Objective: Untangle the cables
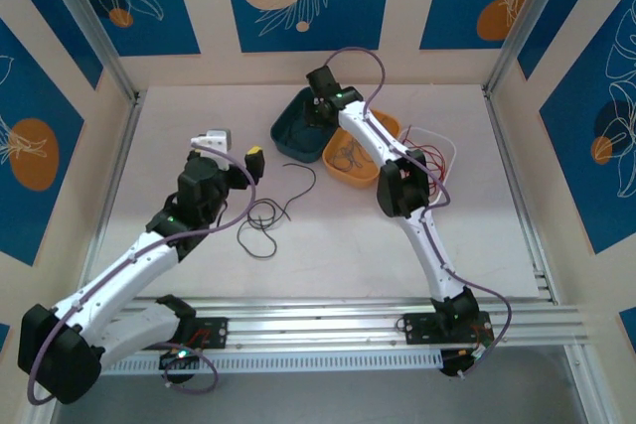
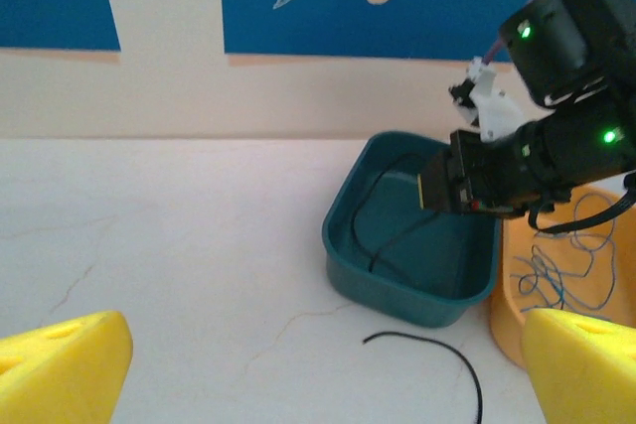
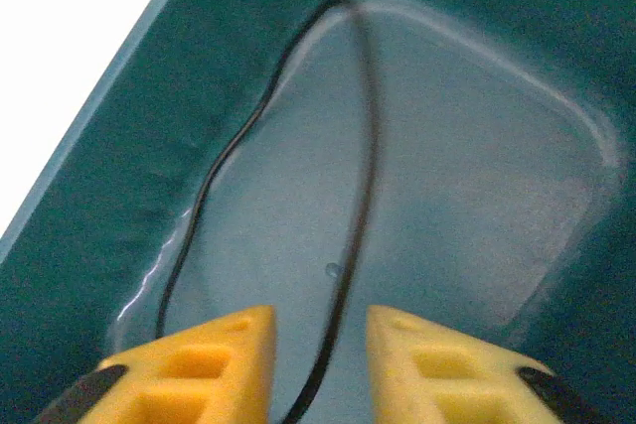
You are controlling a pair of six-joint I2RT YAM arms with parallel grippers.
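Note:
One black cable (image 3: pixel 364 186) lies looped on the floor of the teal bin (image 3: pixel 89 146). It runs through the gap between the yellow fingers of my right gripper (image 3: pixel 320 335), which stands open just above it without pinching it. From the top, the right gripper (image 1: pixel 320 106) reaches down into the teal bin (image 1: pixel 288 136). More black cables (image 1: pixel 263 215) lie loose on the table in front of my left gripper (image 1: pixel 237 149). The left gripper (image 2: pixel 326 350) is wide open and holds nothing. A black cable end (image 2: pixel 437 350) curves on the table between its fingers.
An orange bin (image 1: pixel 373 178) with thin grey-blue cables (image 2: pixel 556 270) sits right of the teal bin (image 2: pixel 397 290). A white bin (image 1: pixel 445 146) with red cables (image 1: pixel 429 161) stands further right. Walls close the table on three sides, and a metal rail runs along the near edge.

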